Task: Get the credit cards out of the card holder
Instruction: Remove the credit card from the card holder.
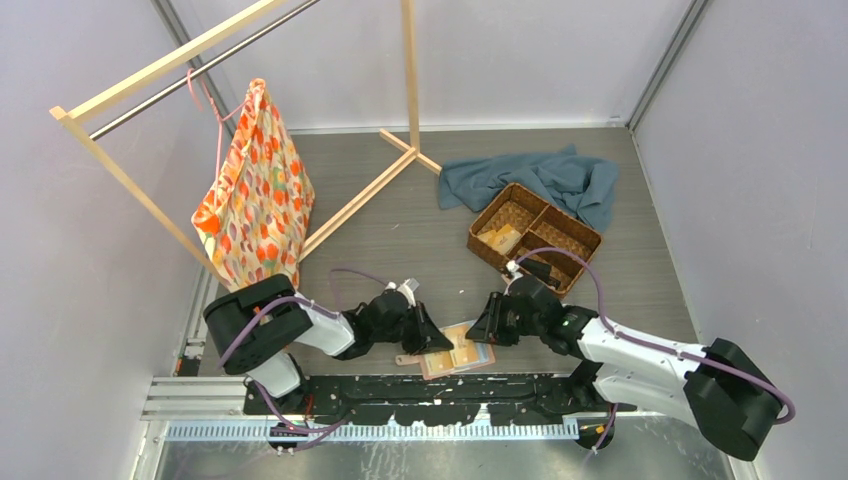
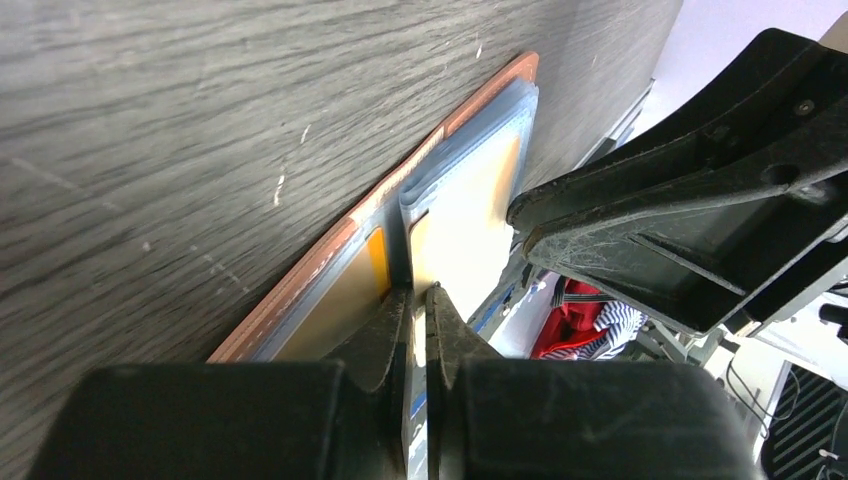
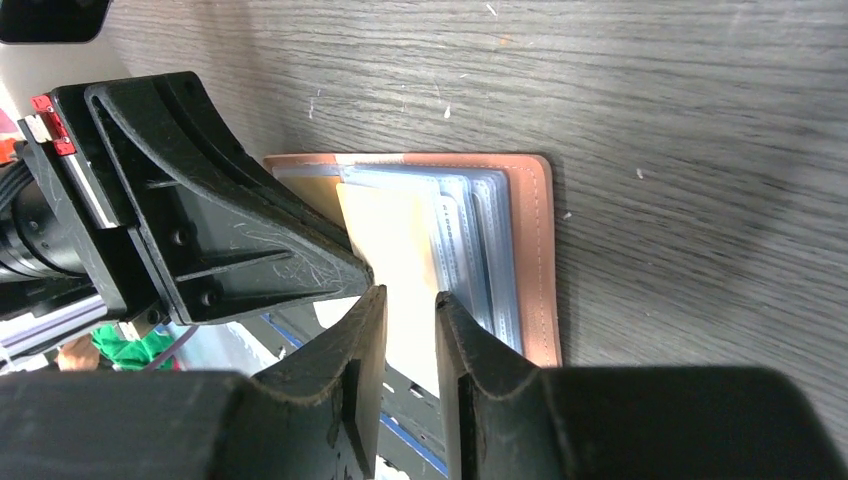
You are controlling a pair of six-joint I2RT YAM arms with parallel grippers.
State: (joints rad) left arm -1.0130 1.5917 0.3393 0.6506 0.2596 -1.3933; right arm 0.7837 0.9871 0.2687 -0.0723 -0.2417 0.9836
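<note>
Left gripper (image 2: 418,295) is right up in its own wrist cam. Its jaws are squeezed to a sliver, with the thin edge of a pale card (image 3: 390,230) caught between them, as far as I can make out. Right gripper (image 3: 405,295) has its jaws a bit apart. The same pale card shows through the gap but lies flat beyond the tips, so nothing is pinched there.

From above, both arms are folded low and reach inward. The left arm (image 1: 300,325) comes in from the left and the right arm (image 1: 640,350) from the right. The two grippers point at each other, tips nearly meeting over the middle.

The card holder (image 3: 530,250) lies open and flat at the near edge of the tabletop (image 1: 420,230), directly between the two grippers. Its grey clear sleeves are stacked inside the salmon cover. The pale card sticks partway out of them toward the near side. A gold card (image 2: 350,290) sits tucked in a slot on the other half.

Further back on the right is a brown woven basket (image 1: 560,228) with three compartments. One compartment holds a tan flat piece (image 1: 500,238). Something dark is in the nearest one, but I can't tell what. A blue cloth (image 1: 560,180) is bunched up behind the basket, touching it.
</note>
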